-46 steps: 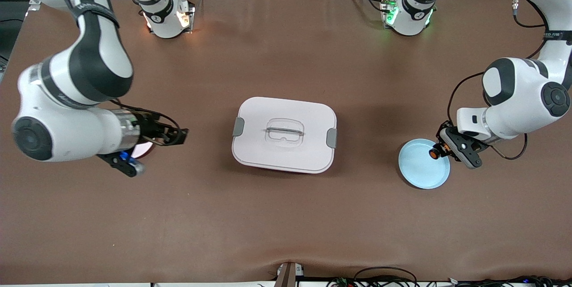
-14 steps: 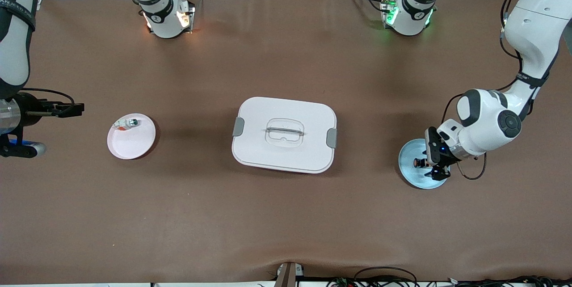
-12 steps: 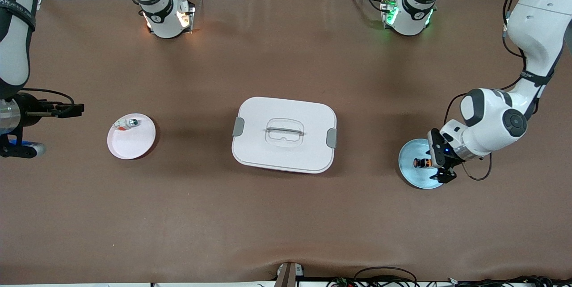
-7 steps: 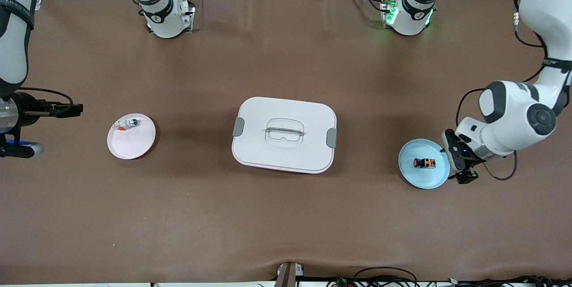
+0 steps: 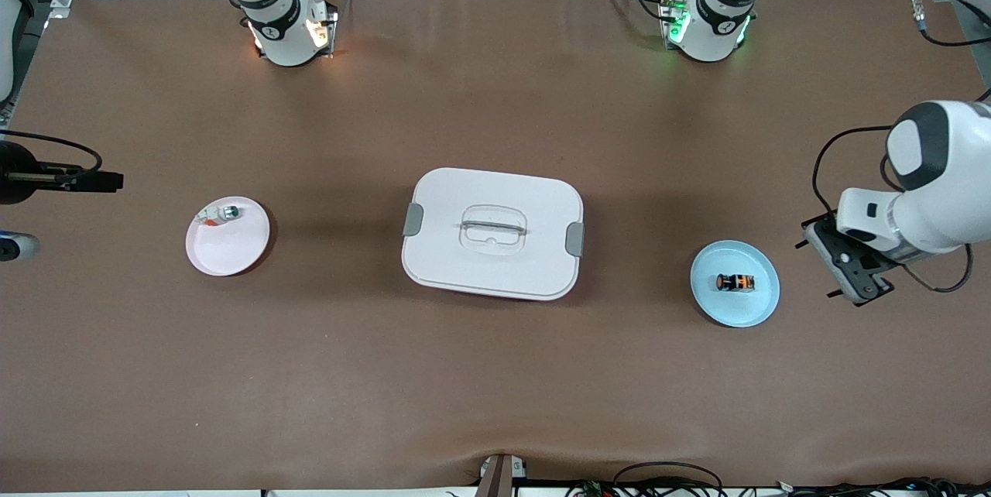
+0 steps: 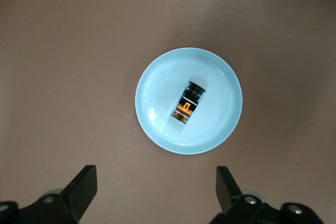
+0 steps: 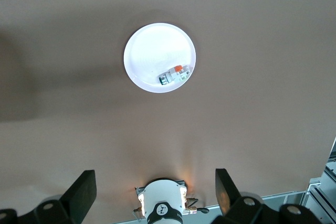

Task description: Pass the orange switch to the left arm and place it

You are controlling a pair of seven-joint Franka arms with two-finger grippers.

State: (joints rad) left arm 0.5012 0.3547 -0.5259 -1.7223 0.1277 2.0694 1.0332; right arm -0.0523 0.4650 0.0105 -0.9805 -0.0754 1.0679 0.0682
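- Brown tabletop (image 5: 495, 373) lies bare nearest the camera.
- Next, the orange switch (image 5: 735, 282) rests on its side in the blue plate (image 5: 716, 303), released and apparently delivered.
- Just above, my left claw (image 5: 845, 268) hangs spread and empty past the plate, toward my left arm's end.
- Risk: the switch could roll if the plate is bumped.
- Mid-table, the box (image 5: 492, 233) stands between the plates.
- Farthest, the pink plate (image 5: 232, 253) holds a silver part (image 5: 223, 213); my right claw (image 7: 152, 195) waits, spread.
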